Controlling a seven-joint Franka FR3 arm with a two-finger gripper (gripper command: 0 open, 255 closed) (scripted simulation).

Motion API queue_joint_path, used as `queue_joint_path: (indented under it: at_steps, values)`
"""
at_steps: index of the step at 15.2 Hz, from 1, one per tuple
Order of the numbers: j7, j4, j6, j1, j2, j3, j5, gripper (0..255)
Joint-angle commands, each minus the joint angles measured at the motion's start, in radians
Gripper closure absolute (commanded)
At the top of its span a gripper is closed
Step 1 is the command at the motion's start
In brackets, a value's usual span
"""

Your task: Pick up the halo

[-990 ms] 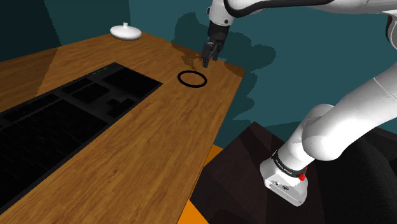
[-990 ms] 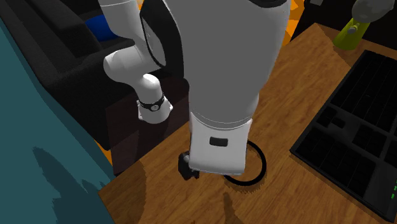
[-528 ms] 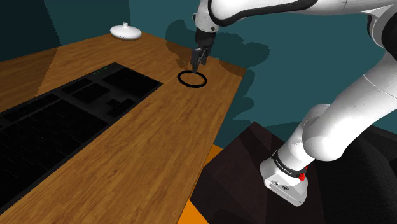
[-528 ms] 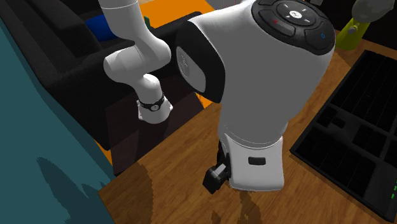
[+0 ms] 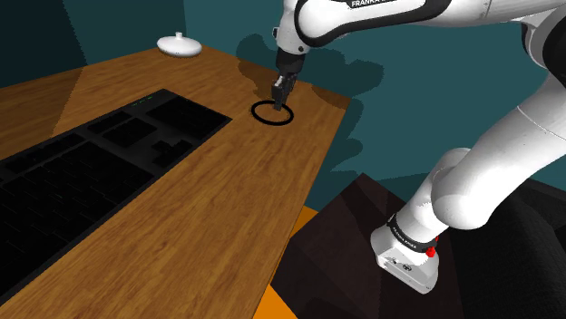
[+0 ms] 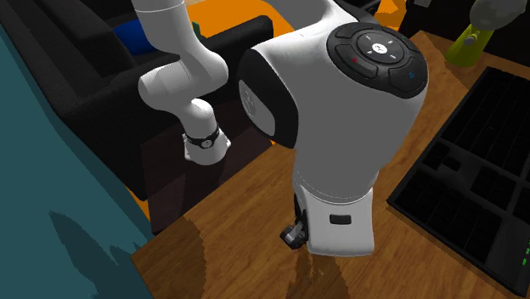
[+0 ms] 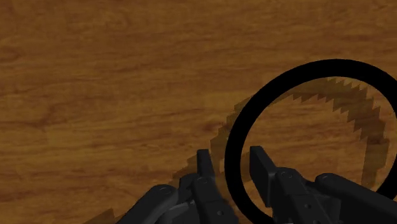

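Wrist view shows you the black hand (image 7: pixel 232 164) partly open, straddling the thin black ring's (image 7: pixel 337 67) rim on the wooden desk (image 7: pixel 95 95), gripping nothing.

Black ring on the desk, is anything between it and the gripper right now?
Nothing visible. The gripper is right at the ring on the wooden desk. Its open fingers straddle the ring's band, one inside and one outside, not touching it.
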Motion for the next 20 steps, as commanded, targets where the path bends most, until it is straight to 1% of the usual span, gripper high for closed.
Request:
queue_joint_path:
  at_steps: [1, 2, 7, 20]
  values:
    - [0.000, -0.004, 0.005, -0.005, 0.010, -0.006, -0.032, 255]
    - [0.002, 0.007, 0.001, -0.004, 0.017, -0.005, -0.032, 255]
    - [0.001, -0.006, 0.004, -0.005, 0.006, -0.005, -0.032, 255]
    - [-0.004, 0.142, -0.170, -0.005, -0.019, -0.005, -0.029, 255]
